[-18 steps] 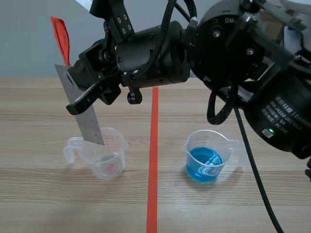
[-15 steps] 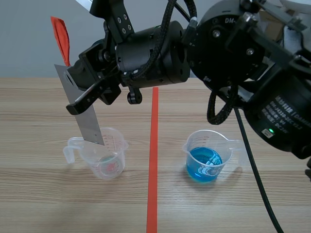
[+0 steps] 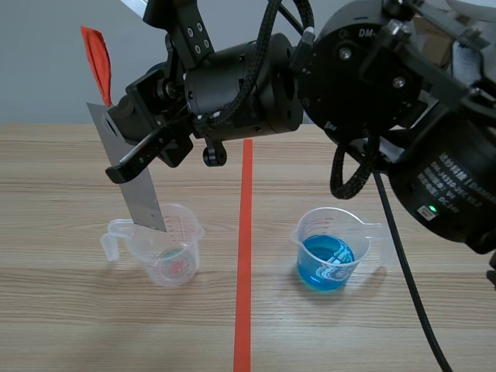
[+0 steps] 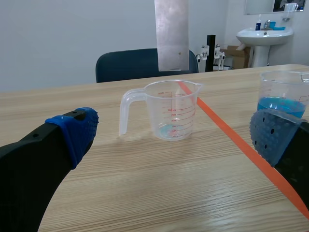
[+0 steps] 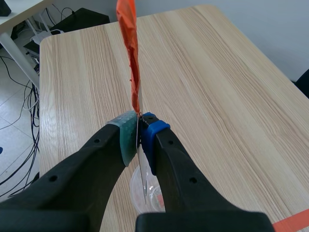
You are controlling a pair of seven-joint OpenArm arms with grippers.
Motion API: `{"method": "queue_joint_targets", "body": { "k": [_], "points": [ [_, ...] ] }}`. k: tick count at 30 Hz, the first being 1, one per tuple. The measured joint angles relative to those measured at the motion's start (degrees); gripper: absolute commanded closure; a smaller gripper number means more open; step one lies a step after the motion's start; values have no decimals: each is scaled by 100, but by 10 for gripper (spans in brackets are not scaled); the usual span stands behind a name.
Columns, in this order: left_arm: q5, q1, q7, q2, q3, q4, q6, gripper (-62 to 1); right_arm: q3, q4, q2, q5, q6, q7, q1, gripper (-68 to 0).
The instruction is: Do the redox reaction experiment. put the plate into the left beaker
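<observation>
Right gripper pinches plate, near-upright.

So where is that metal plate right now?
In the scene view the metal plate hangs tilted at the left, clamped in the right arm's gripper, its lower end just above the clear beaker, left of the tape line.

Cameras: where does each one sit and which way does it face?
Scene view: between the arms, facing across the table; right arm holds plate over left beaker.
Left wrist view: low, looking past the open left gripper at that beaker.
Right wrist view: high, looking down past the right gripper, shut on the plate.
All share plate and beaker.
</observation>
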Motion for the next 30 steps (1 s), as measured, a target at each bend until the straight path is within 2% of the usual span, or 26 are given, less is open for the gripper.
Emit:
{"method": "queue_joint_targets", "body": {
  "k": [8, 12, 27, 30],
  "points": [
    [-2, 0, 0, 0, 0, 0, 0, -623, 0, 0, 0, -79, 2, 35, 0, -6],
    [-2, 0, 0, 0, 0, 0, 0, -623, 0, 0, 0, -236, 0, 306, 0, -6],
    [7, 0, 0, 0, 0, 0, 0, -623, 0, -4, 0, -348, 2, 466, 0, -6],
    [4, 0, 0, 0, 0, 0, 0, -623, 0, -122, 0, -345, 4, 638, 0, -6]
  ]
}}
